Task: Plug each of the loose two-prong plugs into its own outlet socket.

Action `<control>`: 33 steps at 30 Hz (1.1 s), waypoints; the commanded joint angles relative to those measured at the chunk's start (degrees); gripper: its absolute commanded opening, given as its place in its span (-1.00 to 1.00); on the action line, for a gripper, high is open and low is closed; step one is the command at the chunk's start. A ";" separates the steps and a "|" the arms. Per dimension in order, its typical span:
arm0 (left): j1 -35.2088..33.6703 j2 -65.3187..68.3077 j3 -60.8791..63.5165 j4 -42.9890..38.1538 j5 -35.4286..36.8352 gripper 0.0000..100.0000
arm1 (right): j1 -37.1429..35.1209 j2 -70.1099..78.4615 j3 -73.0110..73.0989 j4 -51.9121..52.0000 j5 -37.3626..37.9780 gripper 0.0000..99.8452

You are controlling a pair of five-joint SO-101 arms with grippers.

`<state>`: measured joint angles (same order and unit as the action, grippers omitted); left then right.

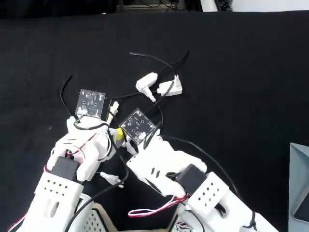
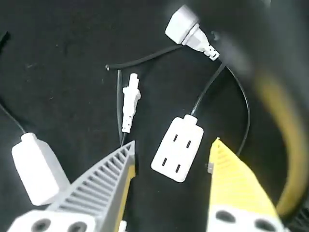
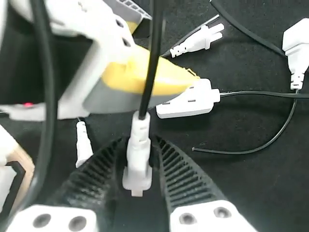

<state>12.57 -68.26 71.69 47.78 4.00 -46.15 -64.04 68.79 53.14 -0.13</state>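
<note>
Robotics lab bench, black-draped table (image 1: 251, 63), two white arms (image 1: 58, 193)

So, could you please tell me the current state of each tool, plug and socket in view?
outlet socket: lying flat, slots empty.
left tool: open, astride the outlet socket.
held plug: gripped, not plugged in.
right tool: shut on the held plug.
slim plug: loose on the cloth, unplugged.
angled plug: plugged into a white socket block on the cloth.

Black worktop (image 1: 251, 72), matt dark surface. Grey flat-sided object (image 1: 300, 181) at its right edge, partly cut off.
</note>
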 commanded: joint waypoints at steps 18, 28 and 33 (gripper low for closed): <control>9.19 -20.40 1.98 10.99 -3.78 -0.50 | 2.55 -0.75 1.10 -1.14 0.35 -0.98; -2.24 -32.70 5.85 12.31 -7.12 -0.51 | 6.68 -0.75 0.75 -3.08 0.09 -0.98; -12.88 -33.76 5.58 12.22 -2.37 -0.51 | 6.86 0.66 1.10 -9.49 -1.76 -0.98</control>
<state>7.30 -101.23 78.02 59.91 -1.27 -40.26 -64.04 70.37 48.13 -1.01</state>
